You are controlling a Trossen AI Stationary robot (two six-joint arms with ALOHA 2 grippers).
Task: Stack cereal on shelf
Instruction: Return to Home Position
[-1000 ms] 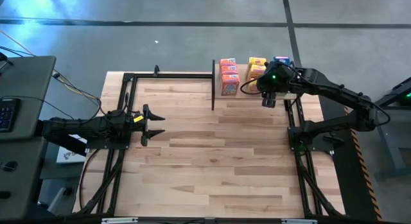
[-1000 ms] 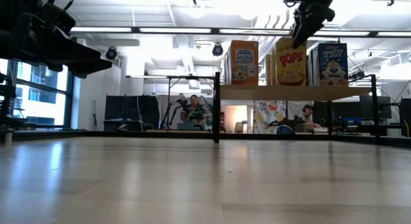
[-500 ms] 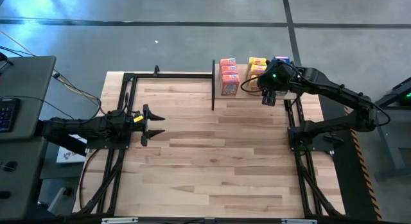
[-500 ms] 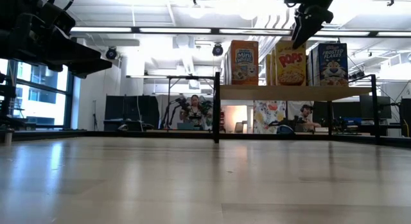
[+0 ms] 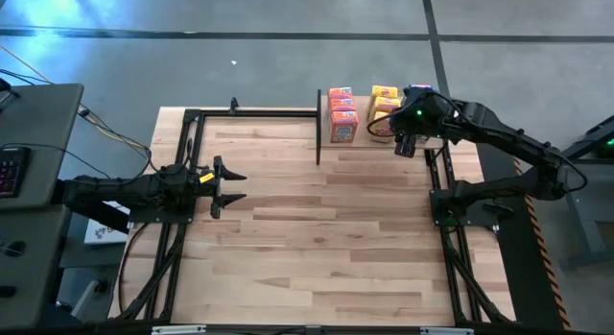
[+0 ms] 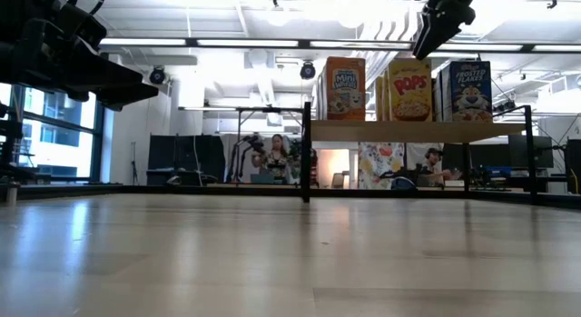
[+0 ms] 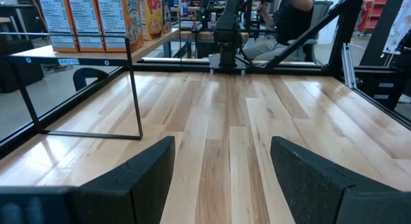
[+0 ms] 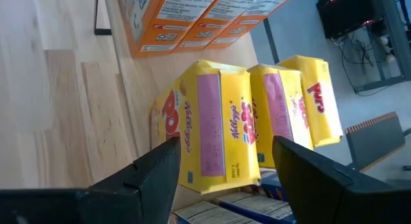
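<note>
We see the right gripper (image 5: pixel 404 146) partly open and empty above the shelf (image 6: pixel 399 131). The yellow boxes (image 8: pixel 218 121) stand just below it, the orange boxes (image 5: pixel 342 114) beside them. The left gripper (image 5: pixel 228 184) waits open.

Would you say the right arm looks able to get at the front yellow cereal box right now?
Probably yes: the right gripper hovers open just above the shelf, the front yellow cereal box straight ahead, nothing between them. The left gripper waits across the table.

blue cereal boxes (image 5: pixel 420 87) mostly under right arm (image 5: pixel 499 136), right gripper (image 6: pixel 428 40) cropped at low view's top
</note>
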